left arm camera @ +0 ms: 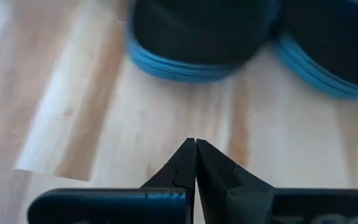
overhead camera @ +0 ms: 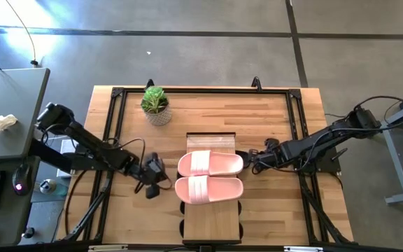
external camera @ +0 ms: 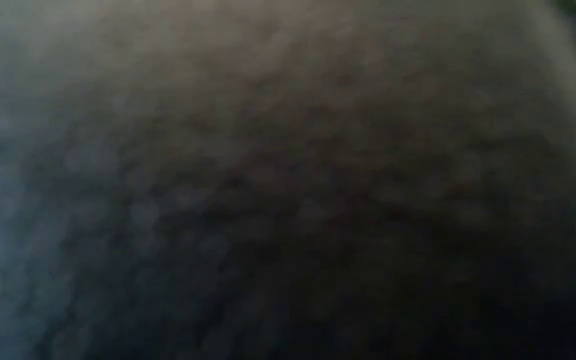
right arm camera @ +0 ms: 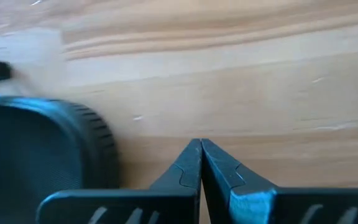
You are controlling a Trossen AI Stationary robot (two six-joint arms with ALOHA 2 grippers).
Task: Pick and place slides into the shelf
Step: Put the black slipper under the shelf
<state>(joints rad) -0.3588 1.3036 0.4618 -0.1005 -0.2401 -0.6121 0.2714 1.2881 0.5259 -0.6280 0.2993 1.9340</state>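
Note:
Two pale pink slides (overhead camera: 210, 164) (overhead camera: 208, 189) lie side by side across the shelf's light-wood top plank (overhead camera: 212, 224) in the middle of the table. The rounded ends of two black slides (left arm camera: 197, 31) (left arm camera: 334, 37) show ahead of my left gripper in its wrist view. My left gripper (overhead camera: 163, 183) (left arm camera: 196, 144) is shut, low over the table just left of the shelf. My right gripper (overhead camera: 252, 164) (right arm camera: 201, 143) is shut, low just right of the shelf, with a black ribbed-sole slide (right arm camera: 36, 143) beside it. Something dark and blurred fills the low view.
A potted plant (overhead camera: 157, 105) stands on the tabletop (overhead camera: 278, 126) toward its far left. A black frame runs around the table's edges (overhead camera: 201, 89). Bare wood lies left and right of the shelf, and cables trail beside both arms.

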